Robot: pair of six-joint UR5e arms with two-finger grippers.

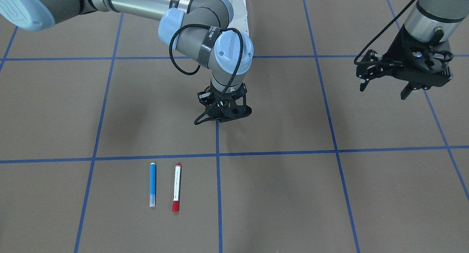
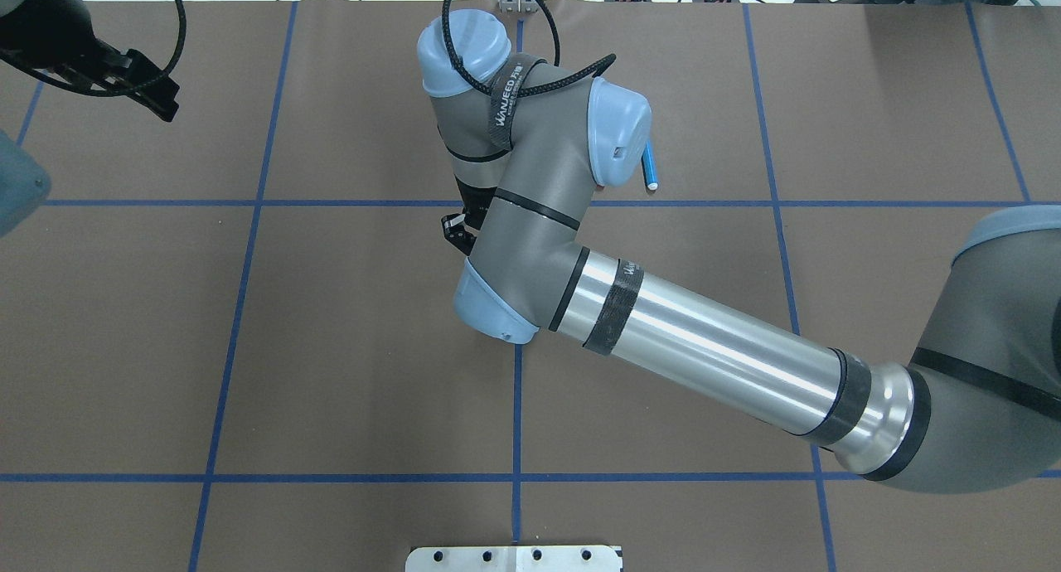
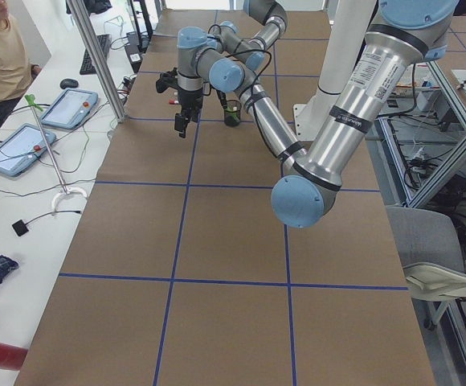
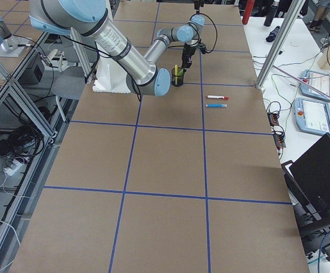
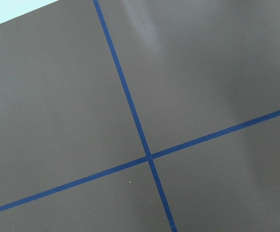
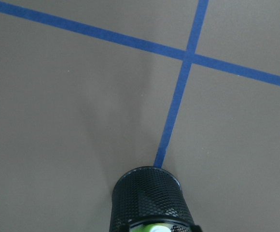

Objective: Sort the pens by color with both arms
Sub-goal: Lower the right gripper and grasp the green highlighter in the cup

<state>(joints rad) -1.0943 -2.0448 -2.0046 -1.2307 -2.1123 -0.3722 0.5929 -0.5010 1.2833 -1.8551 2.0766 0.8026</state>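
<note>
Right hand [image 1: 224, 117] is held near the mesh cup [image 6: 149, 203], grip not discernible; left hand [image 1: 383, 92] is spread, empty. Likely the blue pen [image 1: 152, 185] is to be fetched next.

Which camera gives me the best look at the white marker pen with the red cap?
Exterior front-facing: the white red-capped marker pen lies whole and unobstructed beside the blue highlighter pen. Exterior right shows it small and far. Overhead, the right arm hides it. Exterior left is too distant to tell; wrist views miss it.

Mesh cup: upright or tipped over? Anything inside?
Upright. The mesh cup stands on its base, a yellow pen sticking up from it.
</note>
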